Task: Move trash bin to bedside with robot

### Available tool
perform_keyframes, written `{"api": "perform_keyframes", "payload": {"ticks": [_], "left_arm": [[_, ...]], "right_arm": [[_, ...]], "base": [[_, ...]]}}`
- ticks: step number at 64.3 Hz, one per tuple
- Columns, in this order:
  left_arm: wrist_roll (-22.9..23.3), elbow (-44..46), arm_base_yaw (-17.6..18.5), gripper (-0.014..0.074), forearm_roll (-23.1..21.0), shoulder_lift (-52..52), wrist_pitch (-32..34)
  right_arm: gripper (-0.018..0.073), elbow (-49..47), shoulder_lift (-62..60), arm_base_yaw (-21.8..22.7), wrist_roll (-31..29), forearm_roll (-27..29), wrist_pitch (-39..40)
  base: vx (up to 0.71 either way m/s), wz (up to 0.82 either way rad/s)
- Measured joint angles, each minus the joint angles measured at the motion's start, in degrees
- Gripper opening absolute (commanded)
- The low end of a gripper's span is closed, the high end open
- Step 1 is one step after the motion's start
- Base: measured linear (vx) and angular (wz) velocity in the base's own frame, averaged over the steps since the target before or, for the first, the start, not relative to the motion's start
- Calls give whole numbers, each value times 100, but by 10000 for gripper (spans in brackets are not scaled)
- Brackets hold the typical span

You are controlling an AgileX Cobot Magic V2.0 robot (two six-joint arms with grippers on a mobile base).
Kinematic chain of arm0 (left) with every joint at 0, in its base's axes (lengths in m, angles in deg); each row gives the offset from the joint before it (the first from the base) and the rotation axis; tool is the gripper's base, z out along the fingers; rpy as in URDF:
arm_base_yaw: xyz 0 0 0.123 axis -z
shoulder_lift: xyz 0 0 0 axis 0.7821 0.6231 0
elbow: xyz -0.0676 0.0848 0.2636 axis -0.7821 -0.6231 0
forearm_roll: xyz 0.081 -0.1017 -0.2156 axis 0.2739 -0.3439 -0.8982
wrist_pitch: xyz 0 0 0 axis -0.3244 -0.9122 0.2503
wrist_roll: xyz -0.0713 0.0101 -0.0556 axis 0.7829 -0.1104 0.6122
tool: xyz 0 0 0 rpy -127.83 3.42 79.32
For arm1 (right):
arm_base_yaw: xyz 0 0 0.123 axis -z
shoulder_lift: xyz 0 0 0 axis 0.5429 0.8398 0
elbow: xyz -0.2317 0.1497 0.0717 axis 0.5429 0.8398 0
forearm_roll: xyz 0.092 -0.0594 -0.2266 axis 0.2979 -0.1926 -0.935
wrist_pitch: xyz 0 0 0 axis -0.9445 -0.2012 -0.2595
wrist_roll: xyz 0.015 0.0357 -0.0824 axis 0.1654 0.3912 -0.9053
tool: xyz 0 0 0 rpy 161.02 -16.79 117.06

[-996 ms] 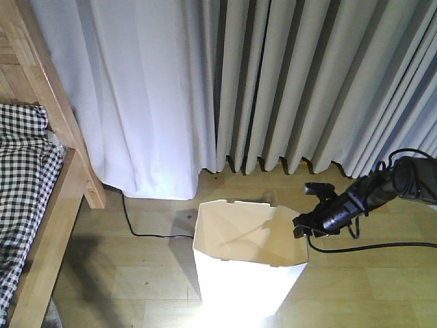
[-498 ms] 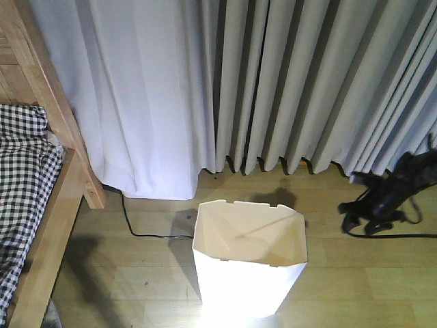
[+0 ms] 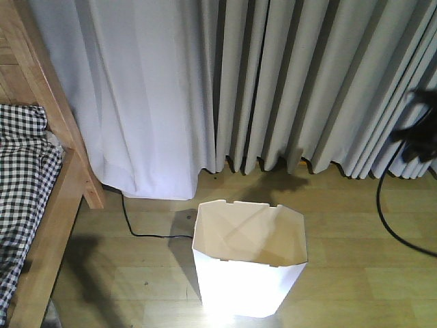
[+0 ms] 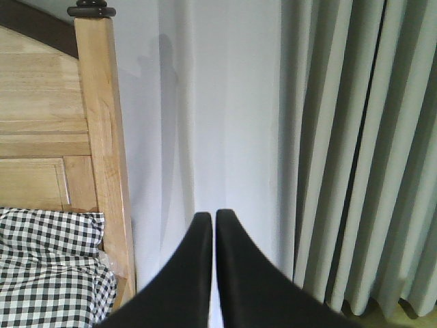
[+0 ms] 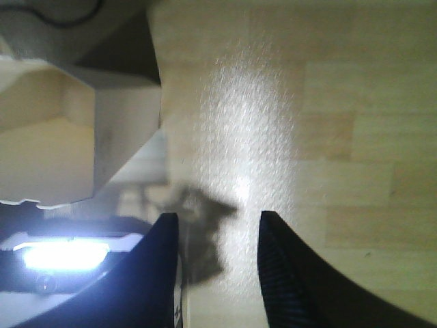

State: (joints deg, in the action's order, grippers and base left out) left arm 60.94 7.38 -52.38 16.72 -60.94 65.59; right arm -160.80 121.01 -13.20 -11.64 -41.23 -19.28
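On the wooden floor, front view: white trash bin standing upright, cream interior showing, just in front of the grey curtains and apart from the bedside at far left, with bare floor lying between. Bed frame carrying checked bedding. Black cable running along the floor from beside the bed leg toward the bin. Right arm appearing blurred at the right edge, well clear of the bin, trailing a black cable; gripper state not readable here.

Left wrist view: left gripper pointing toward white curtain, fingers pressed together, holding nothing; wooden bedpost and checked bedding standing at left.

Right wrist view: right gripper hanging above the floor, jaws parted and empty; bin rim lying at left, not touching the fingers.
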Motion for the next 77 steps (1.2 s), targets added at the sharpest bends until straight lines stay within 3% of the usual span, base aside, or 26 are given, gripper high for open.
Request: {"api": "perform_keyframes", "payload": {"ticks": [10, 30, 40, 51, 65, 77], "left_arm": [[0, 0, 0, -6, 0, 0, 0], [0, 0, 0, -6, 0, 0, 0], [0, 0, 0, -6, 0, 0, 0], [0, 0, 0, -6, 0, 0, 0], [0, 0, 0, -6, 0, 0, 0], [0, 0, 0, -6, 0, 0, 0]], "right_arm": [[227, 1047, -1381, 0, 11, 10, 630], [190, 4043, -5022, -13, 11, 299, 3085], [127, 5263, -6791, -467, -46, 414, 3996], [-13, 6167, -8599, -1029, -57, 466, 4190], [-6, 7365, -10891, -1221, 26, 662, 4195], [-6, 8003, -11811, -1640, 56, 895, 4388]], "base": [[0, 0], [0, 0], [0, 0], [0, 0], [0, 0], [0, 0]]}}
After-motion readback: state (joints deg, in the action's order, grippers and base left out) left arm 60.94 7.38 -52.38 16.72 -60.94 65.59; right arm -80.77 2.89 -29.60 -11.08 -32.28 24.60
